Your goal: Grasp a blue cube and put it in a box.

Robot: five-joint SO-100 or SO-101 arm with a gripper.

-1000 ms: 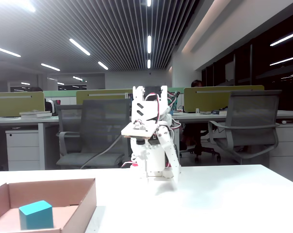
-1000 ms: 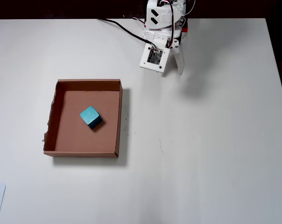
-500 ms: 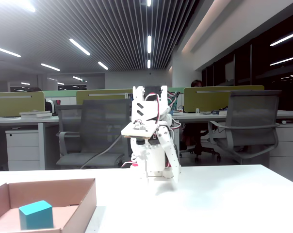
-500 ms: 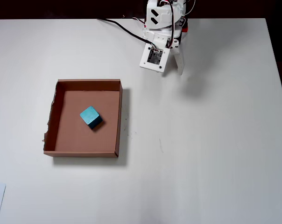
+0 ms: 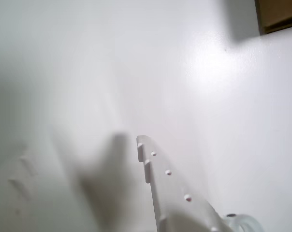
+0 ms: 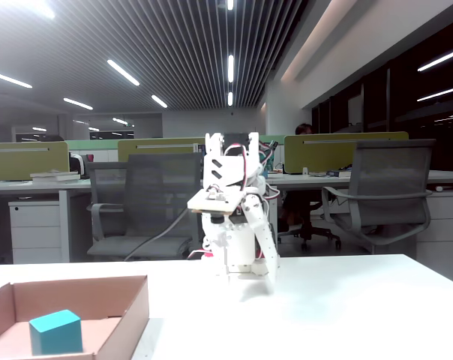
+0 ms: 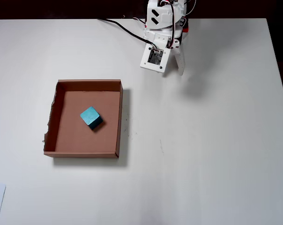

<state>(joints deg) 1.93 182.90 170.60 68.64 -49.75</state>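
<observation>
Already, by my reading, the job is looking finished. Working down from the biggest thing: the white table [image 7: 216, 154] is lying bare over most of its surface in the overhead view, with only the box, my own arm and a flat pale object at the lower left corner on it. The box [image 7: 61, 117] is sitting toward the left of that view, open-topped, well apart from my base at the top edge. In the fixed view its near corner wall [image 6: 136, 315] is showing low at the left.

The blue cube [image 7: 90, 116] is resting on the box floor, roughly central, not touching any wall as far as the overhead shows; the fixed view is showing it [image 6: 55, 332] inside too.

My claw [image 7: 174, 65] is hanging folded close to my base, pointing at bare table, with nothing between the fingers. The wrist view is showing one finger [image 5: 170, 193] over empty white surface and a box corner at the top right. The fingers are standing partly open.

Remaining: nothing that I am seeing.
</observation>
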